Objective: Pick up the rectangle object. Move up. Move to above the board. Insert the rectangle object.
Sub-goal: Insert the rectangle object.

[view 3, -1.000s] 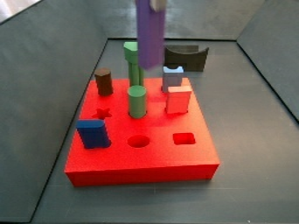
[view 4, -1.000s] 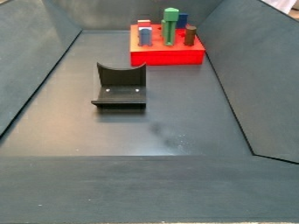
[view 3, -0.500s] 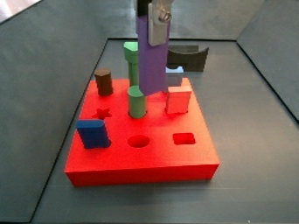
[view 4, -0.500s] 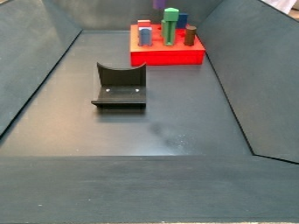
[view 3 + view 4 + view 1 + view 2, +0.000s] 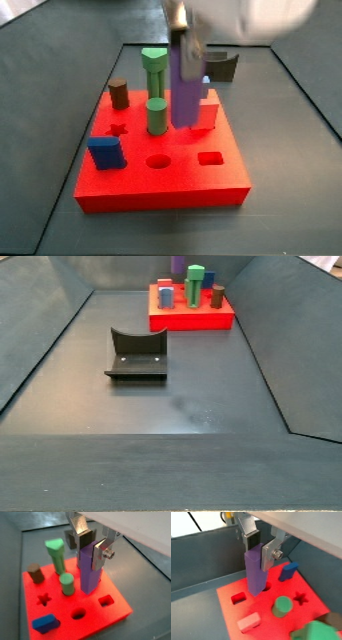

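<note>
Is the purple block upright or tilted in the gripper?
Upright: the rectangle object hangs vertically between the fingers of the gripper above the board.

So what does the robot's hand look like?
The gripper has two flat silver metal fingers with dark pads inside. One finger shows small round screws. Above them is a white, smooth body. No markings show.
</note>
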Controlling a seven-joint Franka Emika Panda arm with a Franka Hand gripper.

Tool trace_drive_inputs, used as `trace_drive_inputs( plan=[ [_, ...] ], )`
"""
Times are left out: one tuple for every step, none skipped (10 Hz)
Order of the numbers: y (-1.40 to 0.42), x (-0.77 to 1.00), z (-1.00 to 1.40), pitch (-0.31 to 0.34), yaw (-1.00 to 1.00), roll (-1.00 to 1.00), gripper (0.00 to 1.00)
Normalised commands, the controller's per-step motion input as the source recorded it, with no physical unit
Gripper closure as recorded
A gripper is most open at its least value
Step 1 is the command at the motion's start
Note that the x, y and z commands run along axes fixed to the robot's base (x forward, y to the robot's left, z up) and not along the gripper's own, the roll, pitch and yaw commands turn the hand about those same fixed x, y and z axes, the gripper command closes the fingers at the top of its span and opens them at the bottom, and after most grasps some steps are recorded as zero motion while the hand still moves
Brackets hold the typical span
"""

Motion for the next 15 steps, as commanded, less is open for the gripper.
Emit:
trace_drive_inputs(
  plan=[
    [-0.27,0.47,-0.35,0.000,-0.49,0.07,1.00],
    [-0.21,0.51,-0.27,0.000,-0.48,0.04,1.00],
    [-0.15,0.51,-0.26,0.000,-0.50,0.03,1.00],
    [-0.05,0.62,-0.20,0.000,-0.43,0.00,1.00],
    [0.00,0.63,-0.17,0.000,-0.41,0.00,1.00],
    [0.00,0.66,-0.15,0.000,-0.48,-0.03,1.00],
    [0.00,0.49,-0.02,0.043,-0.33,-0.02,1.00],
    [0.02,0.38,-0.03,0.050,-0.40,-0.02,1.00],
    [0.05,0.00,-0.02,0.037,-0.37,-0.04,1.00],
    [0.00,-0.11,-0.04,0.000,-0.03,0.00,1.00],
    [-0.02,-0.41,-0.17,0.019,-0.27,0.06,1.00],
    [0.00,-0.05,0.00,0.000,-0.09,0.00,1.00],
    [-0.01,0.00,-0.03,0.000,0.00,0.00,1.00],
    [-0.07,0.00,-0.27,0.000,0.00,0.00,1.00],
    [-0.05,0.00,-0.25,0.000,0.00,0.00,1.00]
  ],
)
